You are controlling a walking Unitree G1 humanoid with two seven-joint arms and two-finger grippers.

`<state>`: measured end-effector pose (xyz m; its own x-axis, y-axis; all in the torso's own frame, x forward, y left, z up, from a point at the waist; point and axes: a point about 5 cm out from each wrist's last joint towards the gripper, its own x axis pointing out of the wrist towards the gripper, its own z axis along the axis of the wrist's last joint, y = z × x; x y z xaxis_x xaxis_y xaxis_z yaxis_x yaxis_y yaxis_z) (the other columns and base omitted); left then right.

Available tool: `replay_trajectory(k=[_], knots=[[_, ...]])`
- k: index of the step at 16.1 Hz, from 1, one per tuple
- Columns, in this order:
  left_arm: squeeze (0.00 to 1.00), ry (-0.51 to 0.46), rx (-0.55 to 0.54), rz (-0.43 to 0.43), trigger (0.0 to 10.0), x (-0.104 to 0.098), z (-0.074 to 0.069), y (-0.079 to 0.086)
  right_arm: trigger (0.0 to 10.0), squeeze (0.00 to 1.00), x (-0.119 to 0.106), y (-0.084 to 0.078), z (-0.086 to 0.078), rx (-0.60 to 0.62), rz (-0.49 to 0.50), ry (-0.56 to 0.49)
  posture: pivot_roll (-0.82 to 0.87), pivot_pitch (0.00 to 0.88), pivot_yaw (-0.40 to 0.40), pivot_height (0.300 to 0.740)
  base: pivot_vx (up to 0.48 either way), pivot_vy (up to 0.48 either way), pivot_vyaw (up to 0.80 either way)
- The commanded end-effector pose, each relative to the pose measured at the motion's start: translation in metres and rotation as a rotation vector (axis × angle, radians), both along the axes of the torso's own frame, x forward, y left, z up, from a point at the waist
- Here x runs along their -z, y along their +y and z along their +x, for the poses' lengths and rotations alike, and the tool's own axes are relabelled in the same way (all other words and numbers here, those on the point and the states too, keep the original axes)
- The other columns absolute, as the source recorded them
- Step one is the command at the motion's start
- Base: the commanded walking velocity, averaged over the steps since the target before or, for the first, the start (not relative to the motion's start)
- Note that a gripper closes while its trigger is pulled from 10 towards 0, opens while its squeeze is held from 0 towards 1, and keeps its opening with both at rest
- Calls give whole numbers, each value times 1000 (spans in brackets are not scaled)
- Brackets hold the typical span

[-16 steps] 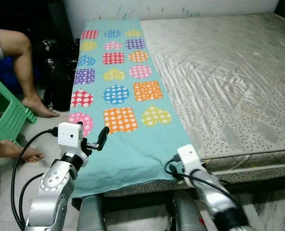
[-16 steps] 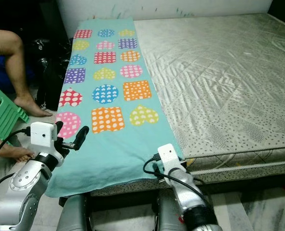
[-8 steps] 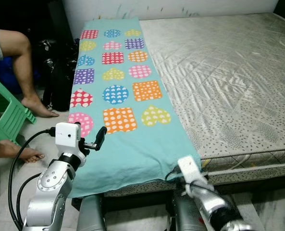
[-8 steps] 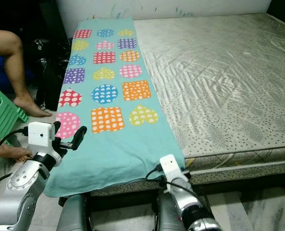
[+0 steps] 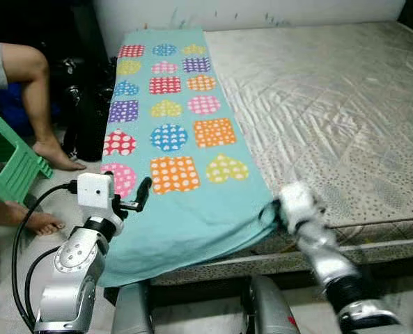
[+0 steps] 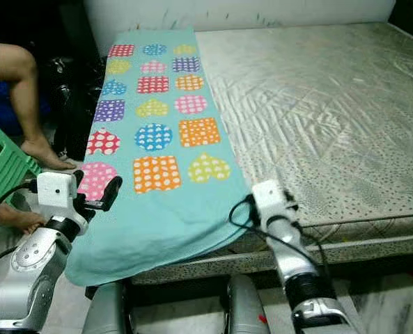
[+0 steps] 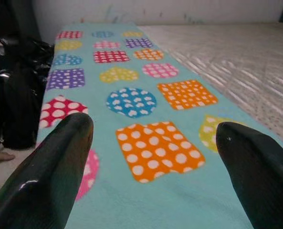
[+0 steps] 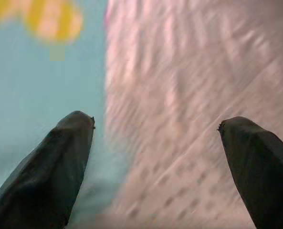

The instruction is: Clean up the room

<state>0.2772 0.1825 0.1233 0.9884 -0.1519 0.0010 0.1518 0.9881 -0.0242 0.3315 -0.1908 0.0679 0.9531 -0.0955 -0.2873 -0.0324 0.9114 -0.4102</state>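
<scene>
On the bed [image 5: 345,104]: teal blanket [image 5: 185,209] | left hand [image 7: 153,136] spread above it | right hand [image 8: 155,143] spread at its edge

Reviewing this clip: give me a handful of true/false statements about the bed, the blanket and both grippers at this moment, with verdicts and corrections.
1. The teal fleece blanket with polka-dot hearts and squares lies along the left side of the bare quilted mattress. True.
2. The left gripper is clamped on the blanket's edge. False: its fingers are spread open above the blanket, gripping nothing.
3. The right gripper is open, over the border where blanket meets mattress. True.
4. The blanket is folded into a neat square. False: it lies spread out at full length, its near end hanging over the mattress edge.
5. A green plastic stool stands on the floor to the left of the bed, next to a person's bare legs. True.
</scene>
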Motion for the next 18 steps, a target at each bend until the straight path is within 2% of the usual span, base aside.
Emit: replay_trajectory(k=[1,3,5,18], knots=[[0,2,-50,17,10000,2,1,7,10000,0,-10,-1,-2,-4,34,-59,-56,0,5,570,0,0,0],[0,7,-48,12,10000,6,4,5,10000,0,-24,-5,-7,-5,33,-126,-72,0,14,570,0,0,0],[0,-13,-38,5,10000,1,12,2,10000,0,-27,-6,-11,5,49,-144,-76,0,20,570,0,0,0],[0,-13,-38,5,10000,1,12,2,10000,0,-27,-6,-11,5,49,-144,-76,0,20,570,0,0,0]])
